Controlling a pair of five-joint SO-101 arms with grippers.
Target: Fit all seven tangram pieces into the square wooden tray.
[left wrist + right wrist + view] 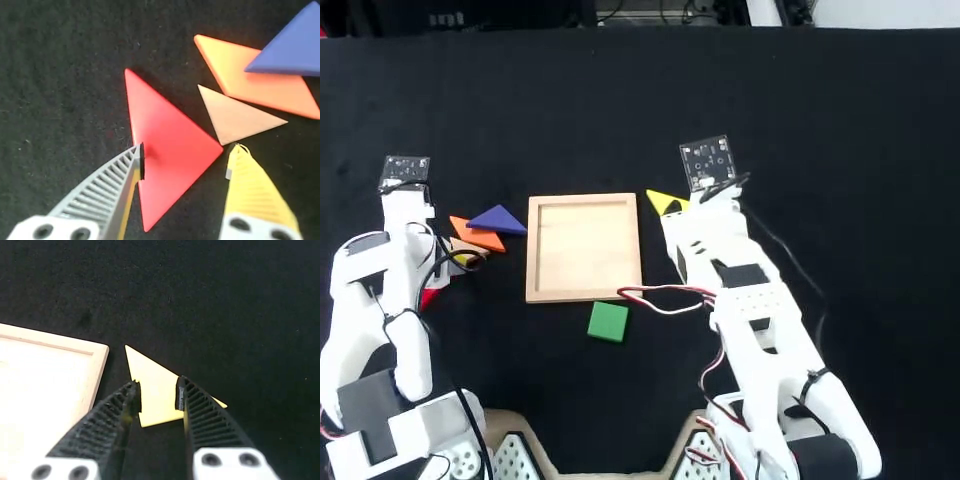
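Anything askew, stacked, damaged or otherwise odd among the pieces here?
The blue triangle lies partly on top of the orange parallelogram, left of the wooden tray, instead of lying flat by itself. Nothing looks damaged.

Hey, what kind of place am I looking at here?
Likely a robotics lab bench: two white robot arms at a table under black cloth, a wooden tray with loose tangram pieces such as the green square, and cables behind.
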